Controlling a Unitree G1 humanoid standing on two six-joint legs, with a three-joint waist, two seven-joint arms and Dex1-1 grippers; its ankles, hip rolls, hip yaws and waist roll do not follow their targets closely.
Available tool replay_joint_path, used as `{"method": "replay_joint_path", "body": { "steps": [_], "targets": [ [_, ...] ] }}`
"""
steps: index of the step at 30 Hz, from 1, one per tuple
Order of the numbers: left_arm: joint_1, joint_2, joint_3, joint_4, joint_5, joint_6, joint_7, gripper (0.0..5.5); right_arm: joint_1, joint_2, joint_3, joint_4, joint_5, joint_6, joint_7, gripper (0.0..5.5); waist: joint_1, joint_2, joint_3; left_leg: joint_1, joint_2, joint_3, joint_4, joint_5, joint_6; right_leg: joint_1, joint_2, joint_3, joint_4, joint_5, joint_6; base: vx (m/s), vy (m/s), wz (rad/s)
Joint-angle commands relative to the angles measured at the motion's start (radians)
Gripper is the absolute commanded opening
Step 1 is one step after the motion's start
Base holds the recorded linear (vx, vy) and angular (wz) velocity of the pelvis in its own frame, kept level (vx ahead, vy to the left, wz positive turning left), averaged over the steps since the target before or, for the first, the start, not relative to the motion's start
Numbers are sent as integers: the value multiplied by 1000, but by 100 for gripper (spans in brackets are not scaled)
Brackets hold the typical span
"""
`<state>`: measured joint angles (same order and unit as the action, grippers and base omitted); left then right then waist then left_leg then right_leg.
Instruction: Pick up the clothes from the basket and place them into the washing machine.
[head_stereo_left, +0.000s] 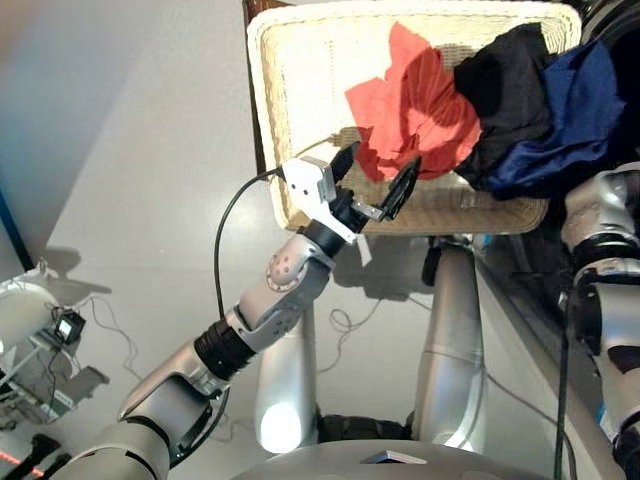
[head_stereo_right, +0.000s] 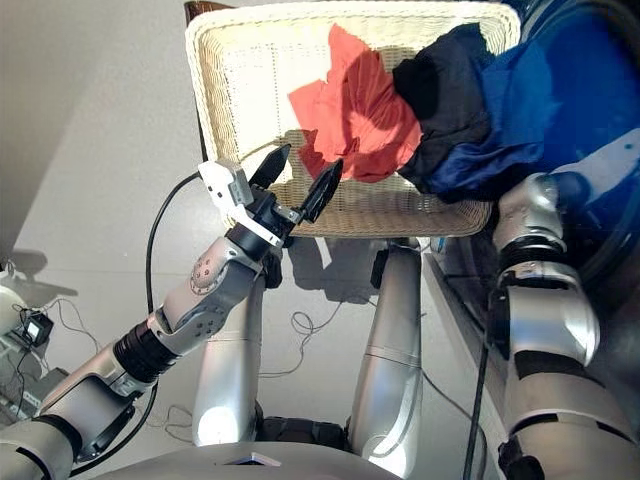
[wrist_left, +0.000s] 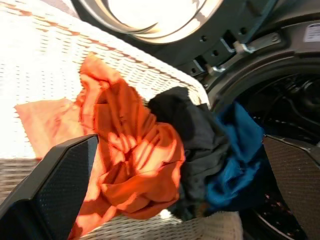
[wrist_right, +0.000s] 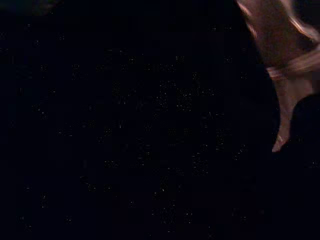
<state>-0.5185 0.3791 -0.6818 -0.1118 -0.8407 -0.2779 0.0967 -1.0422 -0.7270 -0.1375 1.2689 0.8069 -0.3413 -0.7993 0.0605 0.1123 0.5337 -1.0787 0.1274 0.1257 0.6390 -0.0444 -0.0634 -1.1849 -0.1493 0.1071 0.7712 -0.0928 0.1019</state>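
Left gripper (head_stereo_left: 378, 178) fingers spread wide, empty; I judge the orange garment (head_stereo_left: 415, 105) soft, light: pinch its bunched middle.

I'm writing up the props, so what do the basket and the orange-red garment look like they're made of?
The basket looks like woven wicker or rattan in a matt cream-white: a tight weave pattern shows across its floor and rim. The orange-red garment looks like thin, soft woven fabric, perhaps cotton or a light synthetic: it crumples into sharp creases and has a faint sheen in the left wrist view. The exact fibre cannot be told.
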Motion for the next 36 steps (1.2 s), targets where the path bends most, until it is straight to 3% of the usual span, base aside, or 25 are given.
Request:
{"method": "replay_joint_path", "body": {
  "steps": [1, 6, 11, 15, 16, 17, 21, 24, 25, 26, 30, 33, 34, 36],
  "targets": [
    [24, 16, 49, -126, 6, -51, 10, 550, -24, -186, 26, 32, 163, -65, 36, 0, -29, 27, -14, 10, 16, -8, 105, -129, -18, 49, 17, -1, -30, -21, 27, 0, 0, 0],
    [33, 55, 74, -141, -2, -43, 23, 550, -63, -250, -42, 58, 374, -151, 35, 0, -49, 14, -14, 16, 17, -5, 106, -141, -15, 44, 22, 9, -25, -23, 29, 0, 0, 0],
    [45, 92, 98, -178, -8, -32, 31, 550, -75, -266, -102, 29, 469, -237, -3, 0, -64, 3, -14, 22, 18, 1, 108, -147, -11, 47, 23, 18, -26, -24, 30, 0, 0, 0],
    [47, 111, 101, -196, -4, -26, 36, 550, -77, -263, -97, 9, 463, -232, -15, 0, -67, -6, -14, 24, 19, 1, 112, -149, -8, 51, 25, 21, -27, -21, 29, 0, 0, 0],
    [41, 114, 94, -198, -1, -26, 37, 550, -72, -254, -70, 20, 429, -192, -11, 142, -65, -8, -14, 28, 20, 1, 108, -148, -7, 54, 23, 19, -27, -20, 28, 0, 0, 0],
    [36, 112, 90, -195, 3, -25, 39, 550, -71, -241, -54, 21, 419, -172, 5, 550, -63, -8, -14, 30, 20, 2, 103, -146, -7, 56, 22, 19, -30, -19, 27, 0, 0, 0],
    [23, 92, 74, -180, 13, -28, 46, 550, -46, -179, 27, 18, 334, -102, 45, 550, -58, -11, -14, 40, 17, 2, 87, -139, -3, 66, 19, 15, -38, -15, 25, 0, 0, 0],
    [11, 65, 76, -162, 18, -38, 53, 550, 14, -74, 86, -77, 188, -111, 41, 550, -60, -15, -14, 48, 14, 6, 69, -128, -1, 75, 17, 8, -54, -8, 21, 0, 0, 0],
    [7, 52, 82, -155, 21, -44, 56, 550, 44, -34, 87, -144, 151, -136, 44, 550, -63, -16, -14, 49, 12, 6, 61, -124, -1, 78, 18, 6, -61, -7, 21, 0, 0, 0],
    [2, 28, 94, -139, 32, -55, 66, 550, 117, 72, 127, -305, 37, -167, 38, 550, -66, -18, -14, 49, 10, 5, 45, -113, -1, 79, 22, 2, -74, 0, 19, 0, 0, 0],
    [33, 0, 118, -101, 59, -73, 71, 550, 294, 262, 214, -614, -200, -139, 61, 550, -74, -35, -14, 58, 9, 3, 17, -92, -1, 88, 29, -5, -99, 9, 15, 0, 0, 0],
    [49, -8, 128, -80, 79, -75, 73, 550, 386, 326, 242, -737, -262, -134, 99, 550, -84, -50, -14, 63, 8, 2, 13, -87, -1, 96, 31, -8, -106, 11, 12, 0, 0, 0],
    [62, -21, 144, -47, 102, -77, 86, 550, 468, 367, 296, -846, -302, -127, 169, 550, -92, -61, -14, 65, 11, -1, 8, -82, -2, 96, 35, -13, -108, 13, 9, 0, 0, 0],
    [76, -20, 162, -25, 134, -71, 98, 550, 542, 351, 358, -950, -329, -88, 266, 550, -100, -81, -14, 69, 16, -1, -1, -75, -4, 101, 40, -17, -117, 20, 8, 0, 0, 0]
  ]
}}
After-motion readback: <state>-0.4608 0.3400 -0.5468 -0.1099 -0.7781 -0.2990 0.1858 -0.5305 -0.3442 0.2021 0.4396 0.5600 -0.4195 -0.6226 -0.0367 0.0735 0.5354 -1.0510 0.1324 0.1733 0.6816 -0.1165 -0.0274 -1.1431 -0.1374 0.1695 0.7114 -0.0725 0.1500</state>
